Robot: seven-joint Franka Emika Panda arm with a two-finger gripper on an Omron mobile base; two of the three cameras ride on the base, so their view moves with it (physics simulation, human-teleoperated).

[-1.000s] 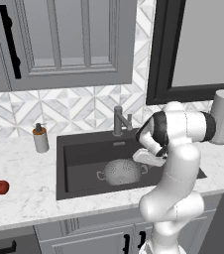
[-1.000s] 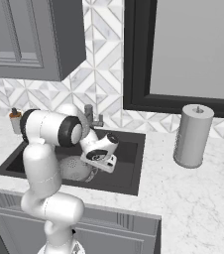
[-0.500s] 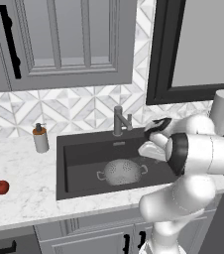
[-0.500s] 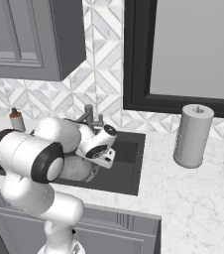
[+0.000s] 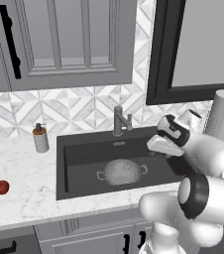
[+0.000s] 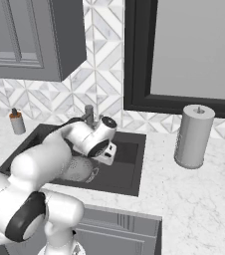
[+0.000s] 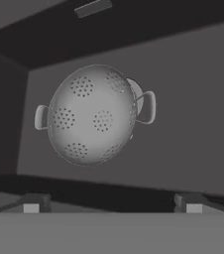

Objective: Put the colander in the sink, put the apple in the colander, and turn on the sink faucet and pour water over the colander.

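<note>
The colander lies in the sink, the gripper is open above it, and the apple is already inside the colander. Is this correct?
Not quite. The apple is not in the colander; it lies on the counter left of the sink, as the left base view shows. The rest holds: the colander sits in the sink and the gripper is open above it.

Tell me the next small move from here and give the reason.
Probably swing the arm left toward the apple. The colander already sits in the sink, the gripper is above it with its fingers spread and nothing between them, and the apple lies on the counter, left of the sink.
</note>
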